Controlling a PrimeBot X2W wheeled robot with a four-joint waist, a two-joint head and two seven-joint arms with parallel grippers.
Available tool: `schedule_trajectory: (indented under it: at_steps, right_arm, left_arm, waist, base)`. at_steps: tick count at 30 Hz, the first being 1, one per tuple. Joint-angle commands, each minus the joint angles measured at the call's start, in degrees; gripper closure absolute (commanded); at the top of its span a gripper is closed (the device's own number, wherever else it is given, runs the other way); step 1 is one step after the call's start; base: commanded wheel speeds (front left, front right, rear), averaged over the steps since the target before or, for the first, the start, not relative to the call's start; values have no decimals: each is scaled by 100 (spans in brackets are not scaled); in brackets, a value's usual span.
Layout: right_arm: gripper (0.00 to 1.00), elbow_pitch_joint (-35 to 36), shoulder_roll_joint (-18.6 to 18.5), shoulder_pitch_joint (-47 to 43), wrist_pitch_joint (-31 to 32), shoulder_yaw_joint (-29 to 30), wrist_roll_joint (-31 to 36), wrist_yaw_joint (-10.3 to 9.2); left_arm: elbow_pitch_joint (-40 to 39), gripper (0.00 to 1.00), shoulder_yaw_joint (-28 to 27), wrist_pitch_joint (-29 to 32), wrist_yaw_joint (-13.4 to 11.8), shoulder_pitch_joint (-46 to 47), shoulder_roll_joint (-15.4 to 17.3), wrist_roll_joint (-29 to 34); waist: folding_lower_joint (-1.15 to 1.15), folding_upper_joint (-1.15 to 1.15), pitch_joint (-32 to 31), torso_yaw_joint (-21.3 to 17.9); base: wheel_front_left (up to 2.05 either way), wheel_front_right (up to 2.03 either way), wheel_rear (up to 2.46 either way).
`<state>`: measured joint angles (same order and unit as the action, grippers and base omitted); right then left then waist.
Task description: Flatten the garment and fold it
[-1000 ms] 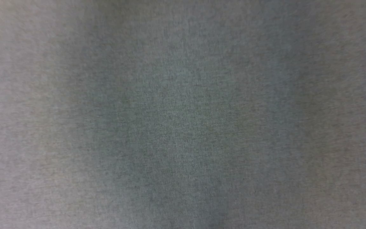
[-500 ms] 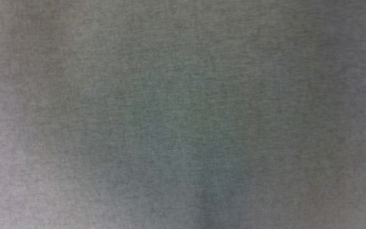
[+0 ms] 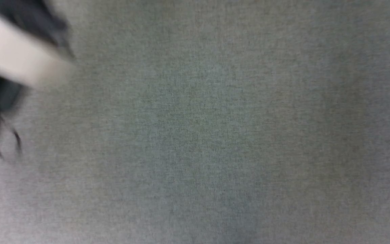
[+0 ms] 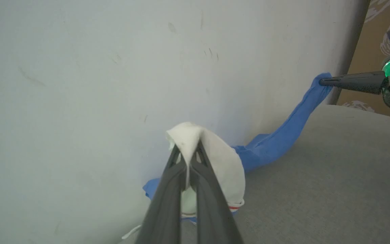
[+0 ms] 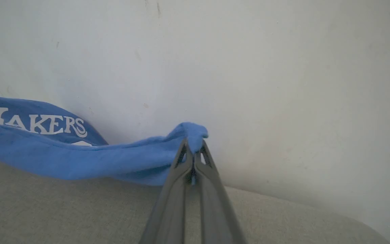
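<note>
Garment (image 4: 279,139) hangs as a slack rope between the two tools. In the left wrist view its long axis runs from the left gripper (image 4: 189,154) out toward 2 o'clock, where the right gripper (image 4: 324,81) pinches the far blue end. Left jaws are clamped on the white sleeve end (image 4: 222,162); right jaws are clamped on a blue fold. Middle of the cloth sags toward the grey surface (image 4: 333,176), close against the pale wall (image 4: 80,84). Neither arm is nearer, since each holds one end. Judgement: spreading depends on drawing the ends apart along that axis, then laying the cloth down clear of the wall. Flattening looks barely begun, folding not started. Right wrist view contributes the white lettering (image 5: 39,123) on the body, which trails toward 9 o'clock from the pinch, with the cloth bunched rather than spread. Left wrist view gives both grips at once, plus striped trim (image 4: 236,205) at the sleeve hem. Head view gives grey surface and a blurred pale forearm (image 3: 15,61) at 10 o'clock; cannot tell whose.
</note>
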<state>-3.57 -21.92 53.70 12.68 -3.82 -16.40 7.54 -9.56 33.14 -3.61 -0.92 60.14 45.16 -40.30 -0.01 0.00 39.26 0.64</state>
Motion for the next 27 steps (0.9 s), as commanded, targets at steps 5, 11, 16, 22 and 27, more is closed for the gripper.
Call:
schedule_trajectory:
  at_steps: [5,11,16,22,27]
  right_arm:
    - [100,865,333,-1877,24,445,-89,-5]
    - [100,1396,661,-3531,-9,686,-8,-5]
    - [100,1516,733,-4605,107,855,70,-5]
    - [100,1393,885,-5542,437,848,21,-5]
    - [100,1359,863,-6207,878,767,-160,-5]
  left_arm:
    - [-755,100,276,-170,-812,-1777,326,32]
    - [-930,100,473,-588,-1551,-3347,483,-4]
    - [-968,100,721,-656,-1742,-4222,470,-263]
    - [-929,100,1127,-361,-1792,-4912,465,-560]
    - [-920,100,1397,88,-1748,-5347,442,-1052]
  waist:
    - [1,0,-746,-29]
    - [1,0,-1221,-48]
    - [1,0,-1537,25]
    - [1,0,-1812,60]
    - [1,0,-2026,90]
  base:
    - [0,0,0]
    - [0,0,0]
    - [0,0,0]
    - [0,0,0]
    - [0,0,0]
